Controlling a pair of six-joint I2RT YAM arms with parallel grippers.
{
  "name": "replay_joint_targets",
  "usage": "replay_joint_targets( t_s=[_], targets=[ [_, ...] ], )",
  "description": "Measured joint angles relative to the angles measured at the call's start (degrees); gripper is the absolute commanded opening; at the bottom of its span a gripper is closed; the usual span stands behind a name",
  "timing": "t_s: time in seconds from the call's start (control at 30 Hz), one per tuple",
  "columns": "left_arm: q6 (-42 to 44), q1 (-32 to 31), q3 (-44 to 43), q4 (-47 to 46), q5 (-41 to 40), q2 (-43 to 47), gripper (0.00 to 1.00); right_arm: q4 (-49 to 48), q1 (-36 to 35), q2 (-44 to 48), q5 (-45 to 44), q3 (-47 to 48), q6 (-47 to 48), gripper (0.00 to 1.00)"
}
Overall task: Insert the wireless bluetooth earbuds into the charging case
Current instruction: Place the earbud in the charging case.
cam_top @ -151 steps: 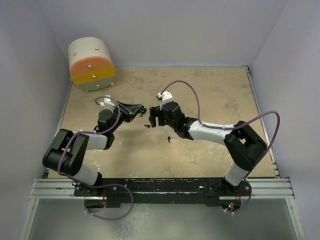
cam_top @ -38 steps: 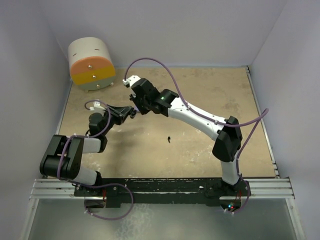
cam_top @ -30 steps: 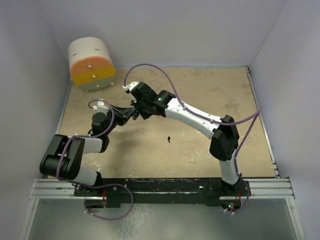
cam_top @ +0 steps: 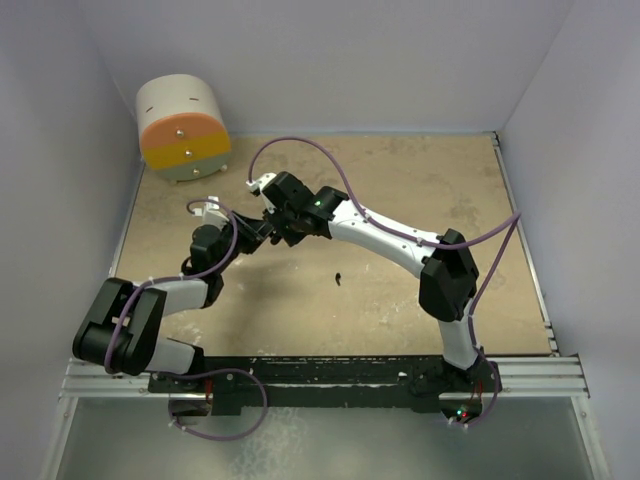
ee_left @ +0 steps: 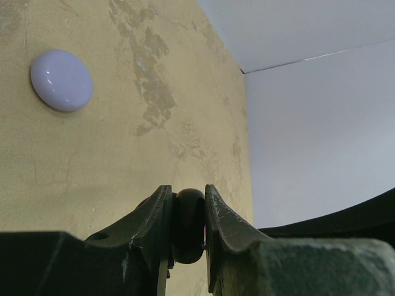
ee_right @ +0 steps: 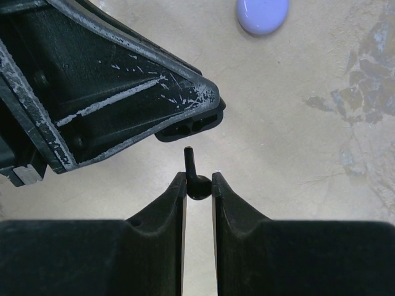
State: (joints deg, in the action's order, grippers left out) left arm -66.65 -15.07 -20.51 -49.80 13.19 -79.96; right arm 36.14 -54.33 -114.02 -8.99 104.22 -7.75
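Observation:
My left gripper [ee_left: 187, 192] is shut on the black, rounded charging case [ee_left: 188, 225], held above the table. In the right wrist view the case [ee_right: 188, 126] pokes out past the left gripper's fingers [ee_right: 111, 92], its open side facing down. My right gripper [ee_right: 198, 180] is shut on a black earbud [ee_right: 190, 163], whose stem points up at the case with a small gap between them. In the top view both grippers meet left of the table's middle, left gripper [cam_top: 260, 231] against right gripper [cam_top: 274, 228]. Another black earbud [cam_top: 338, 278] lies on the table.
A pale lavender round disc [ee_left: 62, 80] lies on the tan table beyond the grippers, the same disc [ee_right: 262, 13] showing in the right wrist view. A white, orange and yellow drum [cam_top: 182, 128] stands at the back left corner. Pale walls enclose the table.
Five seconds ago the right gripper hung near the table's middle; it has swung left to the left gripper. Over the last second the left gripper moved slightly.

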Motion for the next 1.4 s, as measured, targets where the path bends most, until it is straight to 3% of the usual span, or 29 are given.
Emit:
replay_joint_targets(
  t_s=[1.4],
  targets=[
    [2.3,-2.3,0.0,-1.0,0.6,2.9,0.0,-0.7,0.4,0.0,1.2,-0.6,0.6,0.01]
  ],
)
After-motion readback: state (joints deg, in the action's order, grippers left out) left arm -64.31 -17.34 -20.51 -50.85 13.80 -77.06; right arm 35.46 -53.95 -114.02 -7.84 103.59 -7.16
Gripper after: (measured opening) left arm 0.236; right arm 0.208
